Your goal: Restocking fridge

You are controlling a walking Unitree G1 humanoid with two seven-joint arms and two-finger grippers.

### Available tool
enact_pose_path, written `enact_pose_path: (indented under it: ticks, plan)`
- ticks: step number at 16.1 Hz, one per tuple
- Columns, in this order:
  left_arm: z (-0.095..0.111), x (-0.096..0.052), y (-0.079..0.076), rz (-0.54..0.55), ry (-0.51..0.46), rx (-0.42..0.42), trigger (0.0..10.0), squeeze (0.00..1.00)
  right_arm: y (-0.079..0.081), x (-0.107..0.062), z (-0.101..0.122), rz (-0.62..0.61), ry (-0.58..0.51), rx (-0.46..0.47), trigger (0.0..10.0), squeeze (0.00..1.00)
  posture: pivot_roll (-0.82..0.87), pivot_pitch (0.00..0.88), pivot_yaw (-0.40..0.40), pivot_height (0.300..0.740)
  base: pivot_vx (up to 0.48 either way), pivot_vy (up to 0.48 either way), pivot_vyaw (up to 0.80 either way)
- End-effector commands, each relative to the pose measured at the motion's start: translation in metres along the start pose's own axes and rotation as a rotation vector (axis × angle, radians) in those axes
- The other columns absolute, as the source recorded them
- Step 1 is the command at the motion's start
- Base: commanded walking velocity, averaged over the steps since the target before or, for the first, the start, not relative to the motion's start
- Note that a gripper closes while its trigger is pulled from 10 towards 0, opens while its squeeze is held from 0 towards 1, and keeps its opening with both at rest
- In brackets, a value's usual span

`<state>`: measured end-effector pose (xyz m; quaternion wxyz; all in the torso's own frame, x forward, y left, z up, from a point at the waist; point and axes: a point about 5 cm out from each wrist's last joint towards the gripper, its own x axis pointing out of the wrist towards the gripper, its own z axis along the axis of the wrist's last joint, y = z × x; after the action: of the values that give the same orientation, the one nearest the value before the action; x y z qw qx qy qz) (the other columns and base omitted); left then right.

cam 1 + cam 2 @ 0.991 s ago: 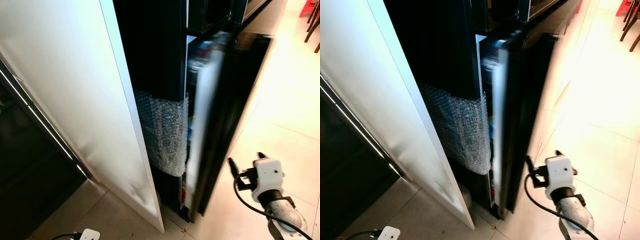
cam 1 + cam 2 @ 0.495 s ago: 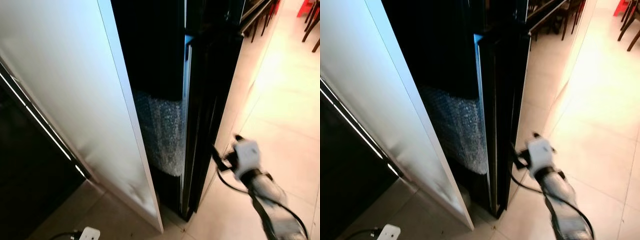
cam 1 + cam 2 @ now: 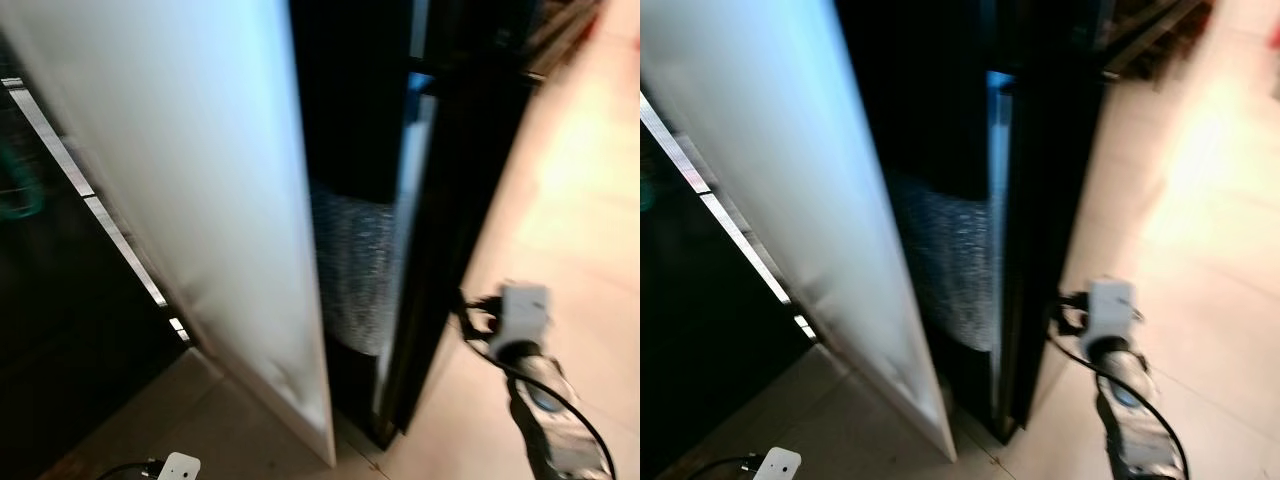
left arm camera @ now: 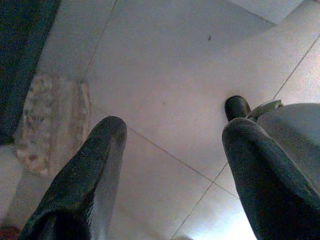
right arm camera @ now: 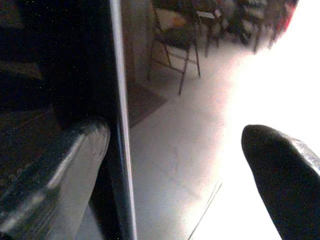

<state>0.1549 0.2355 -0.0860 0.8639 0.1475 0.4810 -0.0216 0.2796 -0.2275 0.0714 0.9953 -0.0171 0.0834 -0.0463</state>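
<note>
One black fridge door (image 3: 450, 230) stands upright, almost shut, its edge facing the camera; the right claw (image 5: 175, 165), spread, touches it, and the left claw (image 4: 172, 145) hangs spread.

Silver right arm (image 3: 545, 420), white wrist block, black cable

Motion-blurred head views, glaring floor (image 3: 590, 200), deep black fridge exterior (image 3: 930, 90)

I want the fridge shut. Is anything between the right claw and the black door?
Nothing visible: the right claw is open at the black fridge door's outer edge, one finger right beside it.
</note>
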Motion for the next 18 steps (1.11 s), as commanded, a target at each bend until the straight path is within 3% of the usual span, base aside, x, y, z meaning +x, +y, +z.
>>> enact_pose_path:
  ticks: [1, 4, 6, 8, 10, 11, 12, 13, 15, 18]
  plan:
    - [-0.007, -0.001, 0.003, 0.006, 0.033, 0.003, 10.0, 0.0, -0.059, -0.016, -0.035, -0.31, 0.166, 0.104, 10.0, 0.0, -0.07, 0.035, 0.057, 0.74, 0.0, 0.0, 0.0]
    - [-0.008, -0.001, 0.002, 0.002, 0.043, -0.029, 10.0, 0.0, -0.073, -0.028, -0.083, -0.324, 0.386, 0.147, 10.0, 0.0, -0.06, 0.023, 0.051, 0.74, 0.0, 0.0, 0.0]
    - [-0.008, -0.001, 0.001, 0.0, 0.045, -0.01, 10.0, 0.0, -0.069, -0.034, -0.1, -0.272, 0.47, 0.119, 10.0, 0.0, -0.05, 0.011, 0.043, 0.74, 0.0, 0.0, 0.0]
    - [-0.009, -0.002, 0.001, 0.015, 0.041, -0.042, 10.0, 0.0, -0.063, -0.029, -0.098, -0.236, 0.443, 0.148, 10.0, 0.0, -0.03, 0.0, 0.04, 0.74, 0.0, 0.0, 0.0]
    - [-0.01, -0.002, 0.002, 0.021, 0.043, -0.05, 10.0, 0.0, -0.06, -0.013, -0.077, -0.182, 0.322, 0.054, 10.0, 0.0, -0.03, 0.0, 0.046, 0.74, 0.0, 0.0, 0.0]
    - [-0.01, -0.002, 0.002, 0.021, 0.043, -0.051, 10.0, 0.0, -0.06, -0.01, -0.073, -0.177, 0.297, 0.048, 10.0, 0.0, -0.04, 0.0, 0.047, 0.74, 0.0, 0.0, 0.0]
    - [-0.01, -0.002, 0.002, 0.02, 0.045, -0.049, 10.0, 0.0, -0.059, 0.005, -0.049, -0.16, 0.168, 0.028, 10.0, 0.0, -0.04, 0.0, 0.049, 0.74, 0.0, 0.0, 0.0]
    - [-0.01, -0.002, 0.003, 0.021, 0.045, -0.044, 10.0, 0.0, -0.057, 0.011, -0.04, -0.155, 0.122, 0.041, 10.0, 0.0, -0.04, 0.0, 0.049, 0.74, 0.0, 0.0, 0.0]
    - [-0.01, -0.002, 0.003, 0.019, 0.041, -0.04, 10.0, 0.0, -0.045, 0.023, -0.021, -0.105, 0.038, 0.035, 10.0, 0.0, -0.04, 0.0, 0.047, 0.74, 0.0, 0.0, 0.0]
    - [-0.008, -0.002, 0.003, 0.014, 0.033, -0.03, 10.0, 0.0, -0.023, 0.03, -0.011, 0.01, -0.019, 0.015, 10.0, 0.0, -0.04, 0.0, 0.047, 0.74, 0.0, 0.0, 0.0]
